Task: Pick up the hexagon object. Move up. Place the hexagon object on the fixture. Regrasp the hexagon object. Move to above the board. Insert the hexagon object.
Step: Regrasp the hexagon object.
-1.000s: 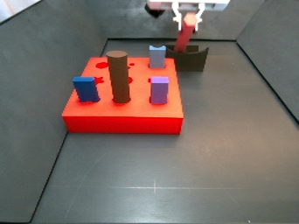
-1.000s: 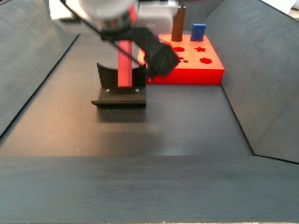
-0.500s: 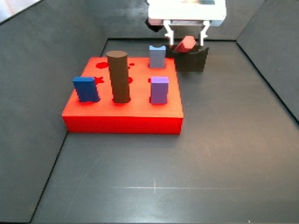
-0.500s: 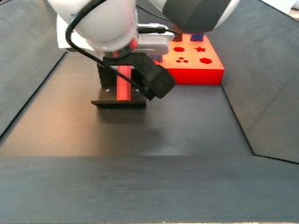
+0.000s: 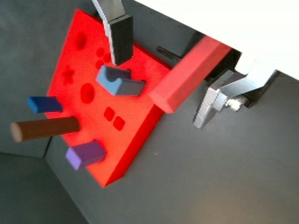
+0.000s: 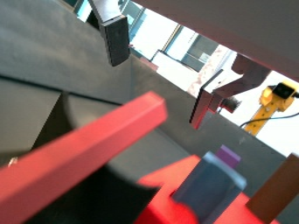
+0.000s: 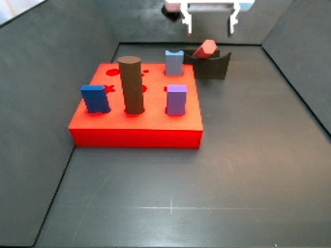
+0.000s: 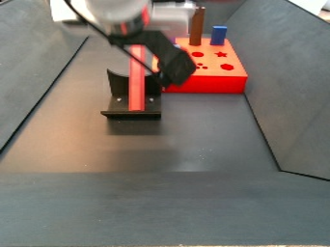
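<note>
Claw spread wide above the fixture, hexagon object resting on the fixture, not gripped

The claw is spread open, one finger and the opposite finger standing well apart with nothing gripped between them. The salmon-red hexagon object lies clear of both fingers, crossing over the dark fixture. A grey-blue peg and a purple peg stand on the red board.

Open gripper clear above the hexagon object on the fixture; board pegs close beside.
</note>
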